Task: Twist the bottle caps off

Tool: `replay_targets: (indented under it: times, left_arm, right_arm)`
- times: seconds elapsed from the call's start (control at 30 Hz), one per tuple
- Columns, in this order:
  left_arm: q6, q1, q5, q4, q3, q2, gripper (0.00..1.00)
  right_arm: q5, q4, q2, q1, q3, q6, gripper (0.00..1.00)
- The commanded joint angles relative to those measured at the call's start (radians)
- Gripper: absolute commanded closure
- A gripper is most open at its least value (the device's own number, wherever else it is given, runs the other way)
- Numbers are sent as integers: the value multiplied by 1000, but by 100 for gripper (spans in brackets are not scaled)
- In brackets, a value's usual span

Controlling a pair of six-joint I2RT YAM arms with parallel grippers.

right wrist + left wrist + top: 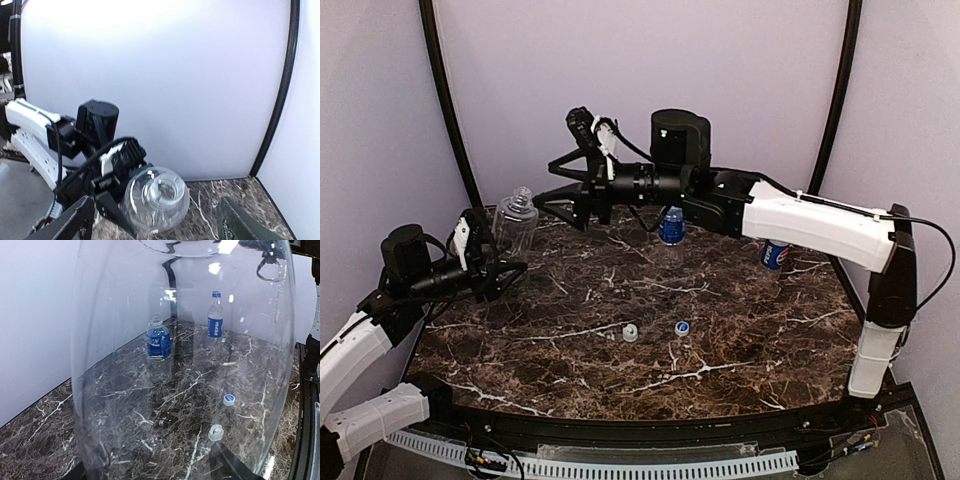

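Marble tabletop [740, 345], plain walls behind. Only 1 bottle looks still capped: the Pepsi bottle [775, 254], upright at back-right, long axis vertical, Pepsi cap [216, 293] on top. White cap [630, 333] & loose blue cap [682, 327] lie front-centre. The blue-label bottle [671, 226] stands open-necked at back-centre. Left tool [508, 262] is clamped on the clear bottle [515, 222] back-left, so it's busy. Right tool [544, 182] hangs spread wide & empty beside that bottle's neck. The Pepsi bottle lies well to its right, partly under its own forearm. Right arm's nearer, prob. the 1 to go.
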Motion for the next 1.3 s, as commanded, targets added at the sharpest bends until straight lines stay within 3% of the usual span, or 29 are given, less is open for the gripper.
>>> replay_targets:
  times: [0.0, 0.13, 0.3, 0.4, 0.53, 0.67, 0.73, 0.77, 0.83, 1.07, 1.27]
  left_arm:
    - [22, -18, 88, 42, -8, -1, 73]
    - [27, -27, 92, 61, -12, 3, 73]
    - [29, -41, 92, 76, -20, 5, 73]
    - [32, -46, 91, 82, -22, 5, 73]
    - [34, -50, 86, 82, -23, 3, 73]
    - [16, -53, 62, 92, -27, 0, 70]
    - [5, -52, 36, 92, -35, -3, 37]
    - [-1, -53, -1, 92, -46, -5, 10]
    - [-17, -52, -78, 92, -70, -11, 2]
    - [-120, -31, -415, 131, -178, -52, 1]
    - [-237, 37, -431, 122, -248, -82, 1]
  right_arm:
    - [-104, 177, 137, -4, 116, 200, 19]
    - [-110, 198, 194, 4, 171, 237, 26]
    - [-145, 158, 256, 19, 243, 236, 46]
    - [-155, 160, 270, 20, 248, 254, 65]
    - [-167, 143, 280, 20, 254, 252, 100]
    - [-196, 109, 272, 14, 247, 239, 100]
    - [-203, 89, 254, 6, 234, 224, 100]
    - [-189, 73, 240, -2, 224, 211, 100]
    - [-125, 13, 211, -23, 205, 171, 100]
    - [282, -103, 198, -106, 85, 49, 100]
    - [376, -88, 338, -175, 119, 75, 100]
